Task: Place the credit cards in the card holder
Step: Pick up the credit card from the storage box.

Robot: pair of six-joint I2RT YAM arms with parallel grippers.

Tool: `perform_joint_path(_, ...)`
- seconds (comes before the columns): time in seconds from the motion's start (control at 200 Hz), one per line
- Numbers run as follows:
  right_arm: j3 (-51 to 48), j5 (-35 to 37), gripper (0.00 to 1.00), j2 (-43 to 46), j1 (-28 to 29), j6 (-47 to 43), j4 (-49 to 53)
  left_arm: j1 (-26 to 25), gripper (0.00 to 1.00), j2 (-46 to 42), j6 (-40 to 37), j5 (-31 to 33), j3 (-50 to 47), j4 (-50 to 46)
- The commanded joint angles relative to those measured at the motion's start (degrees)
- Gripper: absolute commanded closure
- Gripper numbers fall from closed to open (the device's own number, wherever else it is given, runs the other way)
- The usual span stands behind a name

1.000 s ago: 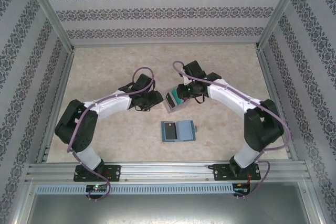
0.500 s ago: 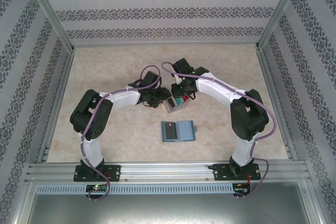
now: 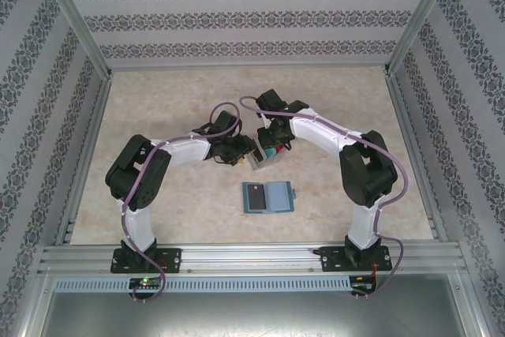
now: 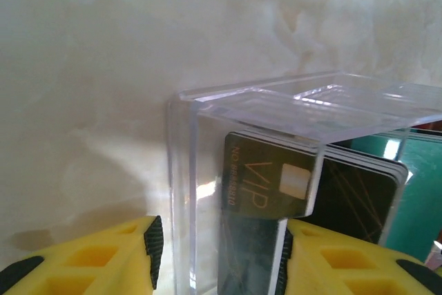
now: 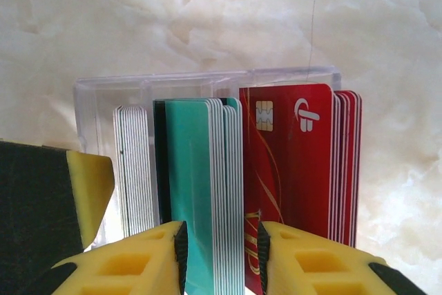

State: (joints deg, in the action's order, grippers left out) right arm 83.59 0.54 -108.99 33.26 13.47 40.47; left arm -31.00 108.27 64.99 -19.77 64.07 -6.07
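Left of centre in the top view, the left gripper [image 3: 239,153] reaches in from the left to the end of a clear plastic tray [image 3: 259,163] standing mid-table. In its wrist view the yellow fingers are parted around the tray's corner wall. A sliver of gap shows beside the left pad, so nothing is clamped. A dark VIP card [image 4: 259,184] stands upright just inside that wall.

Across the tray in the right wrist view stand grey-white cards [image 5: 135,170], then teal-green cards [image 5: 197,184], then red cards [image 5: 293,164], all on edge. The right gripper [image 5: 221,260] meets the tray from the upper right in the top view. Its jaws straddle the teal-green stack, and I cannot tell whether they pinch it or merely flank it.

Below the tray and apart from it, at lower centre of the frame, the teal-blue card holder [image 3: 278,197] lies open on the marbled table [image 3: 158,108], with a dark card [image 3: 255,194] on its left half.
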Motion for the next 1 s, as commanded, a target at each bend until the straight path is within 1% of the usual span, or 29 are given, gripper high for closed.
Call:
perform_joint_path(0.0,2.0,2.6,0.66,-2.1,1.1,-1.2,1.7,0.6,0.55,-1.5,0.1,0.5,-0.5,0.4)
perform_joint_path(0.09,2.7,4.7,0.65,-3.1,1.5,-1.6,2.2,0.6,0.56,-1.2,0.0,0.2,-1.2,0.9)
perform_joint_path(0.14,3.4,5.7,0.65,-3.6,2.1,-1.9,2.6,0.6,0.6,-0.8,-0.3,0.1,-1.0,0.2)
perform_joint_path(0.23,4.1,12.2,0.65,-4.6,3.8,-2.3,3.1,0.6,0.62,-0.8,0.0,0.1,-1.6,0.5)
perform_joint_path(0.285,4.9,15.2,0.66,-5.3,4.3,-2.1,3.9,0.6,0.63,-1.1,0.2,0.2,-2.2,0.9)
perform_joint_path(0.485,5.0,21.6,0.67,-5.0,5.3,-2.5,3.4,0.6,0.63,-1.4,0.0,0.3,-3.1,0.7)
perform_joint_path(0.55,5.0,22.1,0.67,-4.6,5.3,-2.8,3.4,0.5,0.63,-1.4,0.0,0.3,-3.1,0.6)
perform_joint_path(0.749,4.9,20.6,0.68,-3.1,5.3,-3.3,3.0,0.6,0.63,-1.7,-0.1,0.3,-3.6,1.0)
perform_joint_path(0.994,5.0,21.9,0.68,-2.1,5.7,-3.7,3.2,0.6,0.64,-1.8,0.0,0.2,-3.6,1.1)
